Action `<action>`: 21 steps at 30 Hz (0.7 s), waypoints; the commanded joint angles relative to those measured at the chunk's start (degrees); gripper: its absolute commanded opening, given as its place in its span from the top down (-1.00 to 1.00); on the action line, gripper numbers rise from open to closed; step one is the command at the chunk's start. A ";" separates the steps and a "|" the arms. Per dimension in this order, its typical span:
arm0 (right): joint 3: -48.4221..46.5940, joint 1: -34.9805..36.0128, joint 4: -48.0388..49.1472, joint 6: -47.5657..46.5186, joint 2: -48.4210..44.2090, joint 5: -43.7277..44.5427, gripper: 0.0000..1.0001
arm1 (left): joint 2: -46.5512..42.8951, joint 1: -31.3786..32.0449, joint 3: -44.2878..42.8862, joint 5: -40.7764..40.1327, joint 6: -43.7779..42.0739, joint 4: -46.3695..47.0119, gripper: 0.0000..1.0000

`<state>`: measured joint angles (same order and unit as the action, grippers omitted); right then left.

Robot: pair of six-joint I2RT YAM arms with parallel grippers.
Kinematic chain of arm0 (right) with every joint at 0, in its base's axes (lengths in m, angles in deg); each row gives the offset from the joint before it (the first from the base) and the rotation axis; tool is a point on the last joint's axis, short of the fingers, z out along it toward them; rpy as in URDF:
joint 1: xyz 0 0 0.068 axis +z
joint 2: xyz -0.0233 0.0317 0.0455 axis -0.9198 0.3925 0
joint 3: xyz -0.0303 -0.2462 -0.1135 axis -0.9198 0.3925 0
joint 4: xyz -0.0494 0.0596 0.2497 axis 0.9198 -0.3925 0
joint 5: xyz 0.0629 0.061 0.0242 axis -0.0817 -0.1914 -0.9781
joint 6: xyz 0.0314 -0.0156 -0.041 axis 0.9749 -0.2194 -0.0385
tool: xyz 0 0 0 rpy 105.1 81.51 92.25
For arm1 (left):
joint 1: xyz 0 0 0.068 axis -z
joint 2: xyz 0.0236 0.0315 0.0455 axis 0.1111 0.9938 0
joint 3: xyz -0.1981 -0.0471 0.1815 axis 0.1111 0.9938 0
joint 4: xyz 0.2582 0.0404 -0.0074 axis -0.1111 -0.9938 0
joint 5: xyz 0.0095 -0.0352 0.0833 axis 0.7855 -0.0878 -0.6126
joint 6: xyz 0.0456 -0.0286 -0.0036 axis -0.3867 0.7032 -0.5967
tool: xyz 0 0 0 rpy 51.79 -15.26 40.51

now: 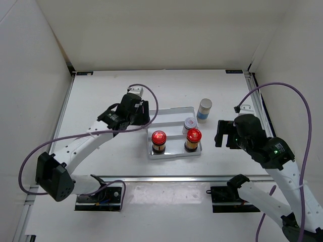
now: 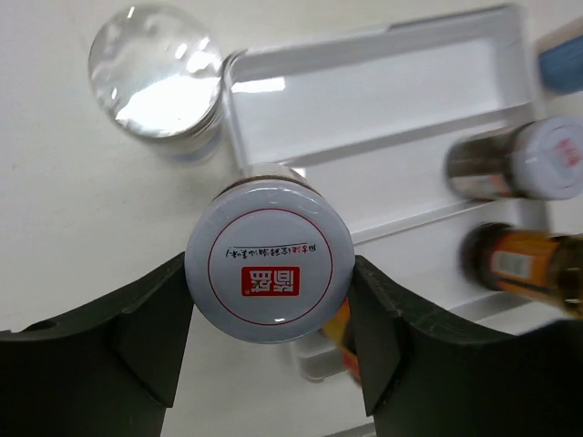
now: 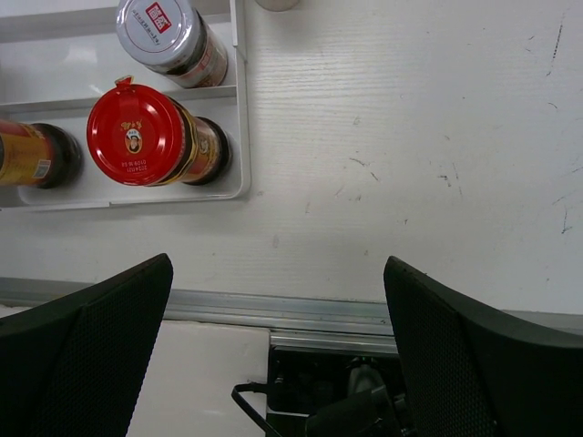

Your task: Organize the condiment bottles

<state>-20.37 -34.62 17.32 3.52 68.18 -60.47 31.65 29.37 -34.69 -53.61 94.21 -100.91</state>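
Jar [image 2: 269,259] seemingly gripped by left hand [image 2: 269,308], body hidden.

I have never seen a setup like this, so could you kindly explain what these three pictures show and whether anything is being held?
Two robot arms sit at a table's near edge. The overhead picture shows both; the other two come from cameras on each wrist, looking past its own fingers. A white tray holds two red-capped bottles and a white-lidded jar; a silver-capped bottle stands just outside it. The left gripper is closed on another white-lidded jar beside a second silver-capped bottle. The right gripper is open and empty.
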 commanded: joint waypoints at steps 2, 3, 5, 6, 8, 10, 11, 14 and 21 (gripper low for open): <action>0.49 -0.10 1.94 -0.15 0.00 0.90 -1.00 | -0.04 2.30 -7.54 -0.39 0.98 4.14 0.10; 0.49 -0.10 1.94 -0.15 0.00 0.90 -1.00 | 2.23 2.31 -8.25 -0.39 0.98 4.14 0.10; 0.49 -0.10 1.94 -0.15 0.00 0.90 -1.00 | 4.79 2.31 -9.48 -0.39 0.98 4.14 0.07; 0.49 -0.10 1.94 -0.15 0.00 0.90 -1.00 | 7.24 2.31 -10.01 0.14 0.98 4.14 0.07; 0.49 -0.10 1.94 -0.15 0.00 1.43 -1.00 | 9.54 2.84 -10.71 0.14 0.98 4.14 0.07; 0.49 -0.10 1.94 -0.15 0.00 1.43 -1.00 | 11.91 2.84 -10.71 0.14 0.98 4.14 0.07; 0.49 -0.10 1.94 -0.15 0.00 1.43 -1.00 | 12.44 2.84 -10.71 0.14 0.98 4.14 0.05; 0.49 -0.10 1.94 -0.15 0.00 1.95 -1.00 | 13.59 3.36 -10.71 0.14 1.60 4.14 0.05; 0.49 0.42 1.94 -0.15 0.00 1.96 -1.00 | 14.21 3.89 -8.78 0.14 2.12 4.14 0.00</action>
<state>-20.11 -34.55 17.36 3.52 68.31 -59.86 48.59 33.04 -43.17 -53.35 95.54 -99.40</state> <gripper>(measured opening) 0.998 0.734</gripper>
